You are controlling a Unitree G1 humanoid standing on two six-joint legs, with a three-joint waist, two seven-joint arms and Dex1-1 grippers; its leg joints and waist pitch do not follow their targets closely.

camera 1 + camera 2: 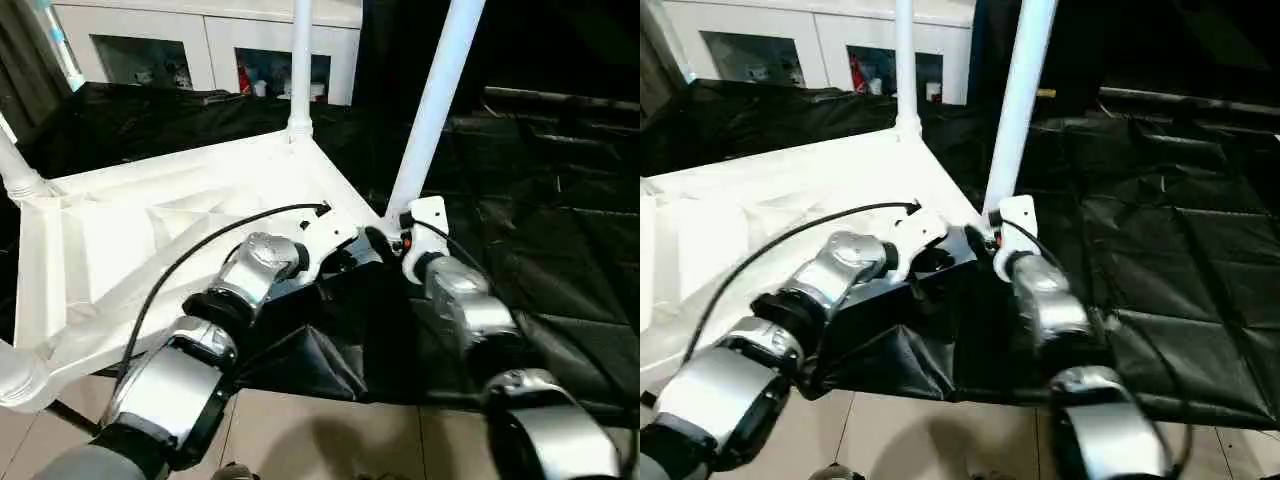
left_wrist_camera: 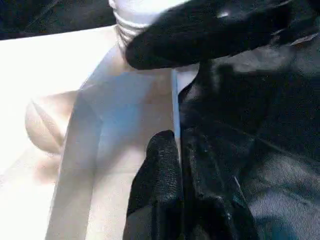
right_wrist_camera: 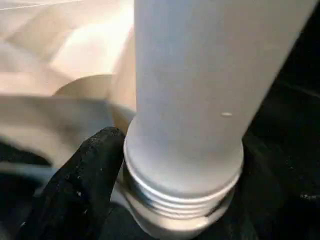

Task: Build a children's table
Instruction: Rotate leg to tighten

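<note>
The children's table lies upside down: its white ribbed tabletop [image 1: 150,230] rests on a black cloth. A leg [image 1: 300,60] stands upright in the far corner socket. Another leg [image 1: 435,100] rises from the near right corner, leaning a little, with its threaded base [image 3: 180,200] showing above the socket. My right gripper [image 1: 395,235] stands open around that base, one finger [image 3: 85,180] close beside the collar. My left gripper [image 2: 180,145] is shut on the tabletop's thin rim right next to that corner. Two more leg bases [image 1: 15,170] show at the left edge.
The black cloth [image 1: 540,200] spreads in folds to the right and hangs over the near edge above a tiled floor [image 1: 330,430]. A white glass-door cabinet [image 1: 200,40] stands behind. A black cable [image 1: 200,250] loops over my left forearm.
</note>
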